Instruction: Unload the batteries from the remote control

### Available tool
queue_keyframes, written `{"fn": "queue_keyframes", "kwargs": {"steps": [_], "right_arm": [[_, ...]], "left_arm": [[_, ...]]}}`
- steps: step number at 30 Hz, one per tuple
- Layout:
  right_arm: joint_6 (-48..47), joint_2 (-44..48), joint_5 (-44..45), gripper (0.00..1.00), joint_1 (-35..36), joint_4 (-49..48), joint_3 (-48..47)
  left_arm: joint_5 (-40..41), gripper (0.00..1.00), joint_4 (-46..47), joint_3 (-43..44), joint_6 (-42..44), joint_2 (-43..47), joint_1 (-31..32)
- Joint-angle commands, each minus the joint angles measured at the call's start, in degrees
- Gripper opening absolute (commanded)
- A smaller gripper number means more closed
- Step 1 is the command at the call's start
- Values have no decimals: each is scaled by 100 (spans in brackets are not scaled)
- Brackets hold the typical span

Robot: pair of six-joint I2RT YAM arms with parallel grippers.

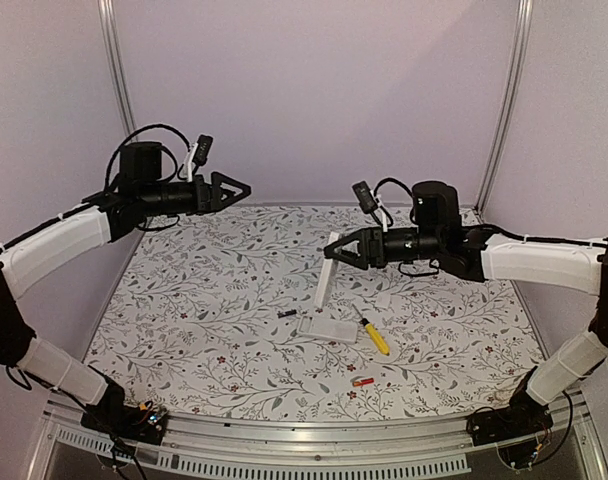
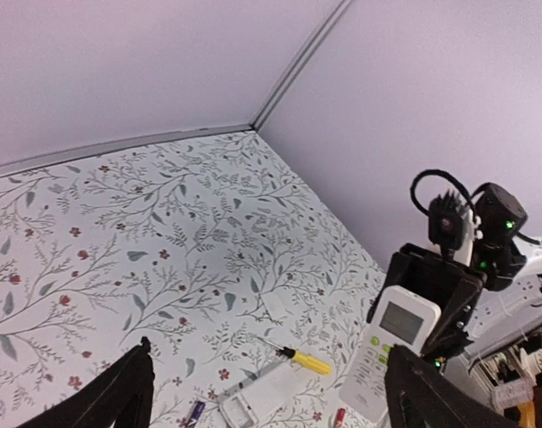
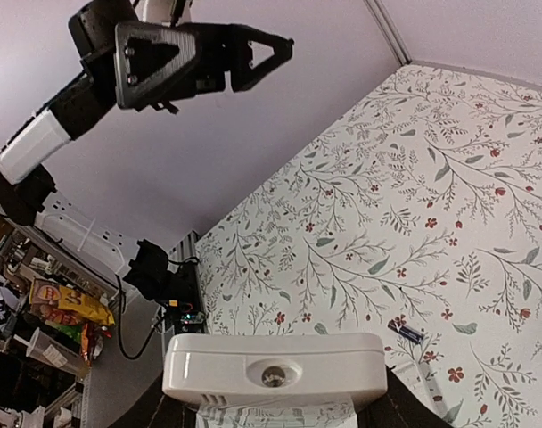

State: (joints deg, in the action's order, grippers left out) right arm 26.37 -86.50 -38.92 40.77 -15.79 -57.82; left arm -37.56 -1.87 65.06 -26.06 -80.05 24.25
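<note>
Remote (image 1: 327, 272) near-vertical, emitter end up

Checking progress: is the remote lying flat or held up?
Held up, tilted: the right gripper grips the remote by its top end, the other end pointing down.

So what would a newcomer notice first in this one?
A white remote hangs over the middle of the floral table, gripped at its top by the fingers of the right gripper. The left gripper is up at the far left, fingers spread and empty. On the table by the remote's lower end lie a flat white piece, a yellow-handled screwdriver and a dark battery, with a red-orange battery nearer the front edge.
</note>
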Motion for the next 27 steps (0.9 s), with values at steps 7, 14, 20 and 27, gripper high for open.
{"fn": "queue_keyframes", "kwargs": {"steps": [7,14,20,27], "right_arm": [[-1732,-374,2063,36,1341,2889,-732],[-2141,-1161,2977,36,2048,4087,-1574],[-2349,-2019,3634,36,2414,4966,-2542],[-2349,-2955,4330,36,2590,5693,-3505]], "left_arm": [[1224,90,-1522,-437,786,579,-1506],[2041,90,-1544,-968,1098,935,-1542],[2407,90,-1495,-1156,1098,1176,-1556],[2764,91,-1616,-1237,1134,1404,-1556]]}}
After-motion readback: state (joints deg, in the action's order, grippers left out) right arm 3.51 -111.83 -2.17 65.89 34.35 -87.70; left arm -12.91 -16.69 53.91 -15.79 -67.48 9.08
